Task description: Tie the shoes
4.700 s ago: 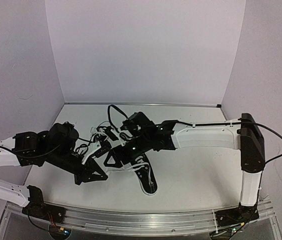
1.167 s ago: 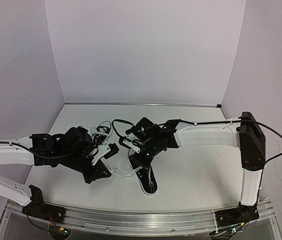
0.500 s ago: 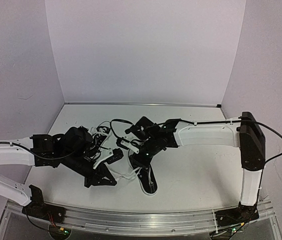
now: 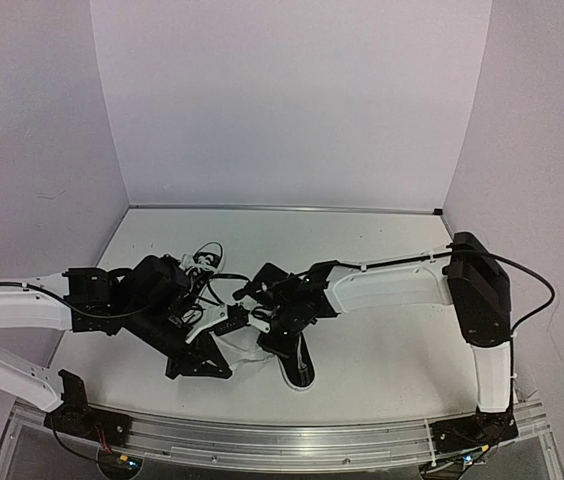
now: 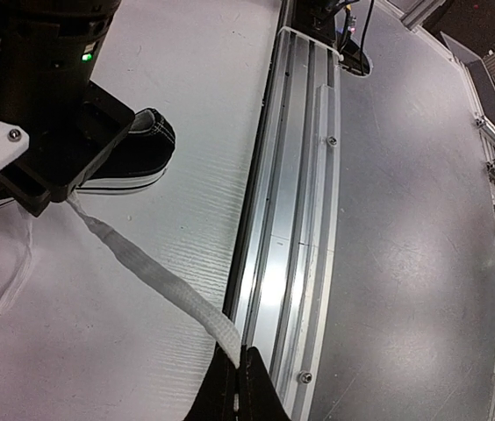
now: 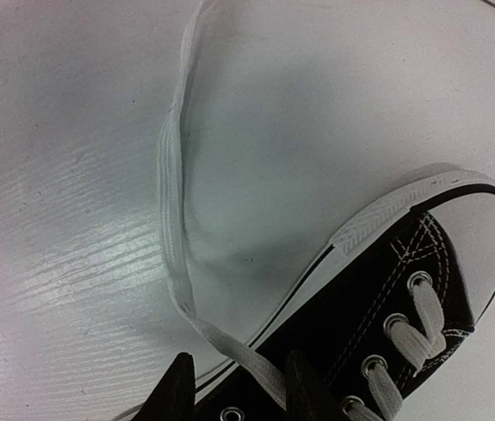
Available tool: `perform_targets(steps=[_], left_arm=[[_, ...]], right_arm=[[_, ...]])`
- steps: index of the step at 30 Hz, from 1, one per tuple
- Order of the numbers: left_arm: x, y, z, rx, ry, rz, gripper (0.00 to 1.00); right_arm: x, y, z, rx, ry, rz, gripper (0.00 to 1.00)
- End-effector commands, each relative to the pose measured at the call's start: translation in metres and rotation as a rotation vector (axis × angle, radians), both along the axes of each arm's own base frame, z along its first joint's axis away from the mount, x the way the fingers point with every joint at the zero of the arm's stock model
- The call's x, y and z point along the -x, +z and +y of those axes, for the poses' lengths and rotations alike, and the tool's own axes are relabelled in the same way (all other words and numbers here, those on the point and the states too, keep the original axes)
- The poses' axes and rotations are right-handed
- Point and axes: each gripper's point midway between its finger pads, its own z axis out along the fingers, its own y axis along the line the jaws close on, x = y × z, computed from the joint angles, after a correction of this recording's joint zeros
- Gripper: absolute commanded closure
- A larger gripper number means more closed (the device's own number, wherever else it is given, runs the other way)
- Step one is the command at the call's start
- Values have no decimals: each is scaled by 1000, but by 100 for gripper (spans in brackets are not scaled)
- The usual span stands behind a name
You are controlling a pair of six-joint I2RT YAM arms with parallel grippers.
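One of the shoes (image 4: pixel 296 369), black canvas with a white toe cap, lies near the table's front, partly under my right gripper (image 4: pixel 274 336). In the right wrist view that gripper (image 6: pixel 240 390) stands open just over the shoe's (image 6: pixel 405 289) eyelet side. A white lace (image 6: pixel 174 202) passes between its fingers and loops out over the table. My left gripper (image 5: pixel 243 364) is shut on a taut white lace (image 5: pixel 142 272) that runs to the right gripper's body beside the shoe (image 5: pixel 133 149). From above, my left gripper (image 4: pixel 218 367) sits left of this shoe. The other shoe (image 4: pixel 204 261) peeks out behind my left arm.
The aluminium rail (image 5: pixel 291 219) along the table's front edge runs close to my left fingertips. White walls enclose the table on the left, back and right. Open tabletop (image 4: pixel 382 330) lies to the right of the shoe.
My right gripper has opened and come down toward the front onto the shoe, its arm swinging nearer. The left gripper stays shut on the lace, shifted slightly toward the front.
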Motion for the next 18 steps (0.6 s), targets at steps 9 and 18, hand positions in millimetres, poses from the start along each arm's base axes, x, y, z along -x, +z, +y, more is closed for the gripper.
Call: perform_targets(steps=[9,18], left_arm=[[-12,11,-6,4,19,-70,100],[-46,19,-8,87,253,-126,100]], right_arm=[[-9,21,7,4,-19,-96,100],[-9,70,2,-96,-38,-144,100]])
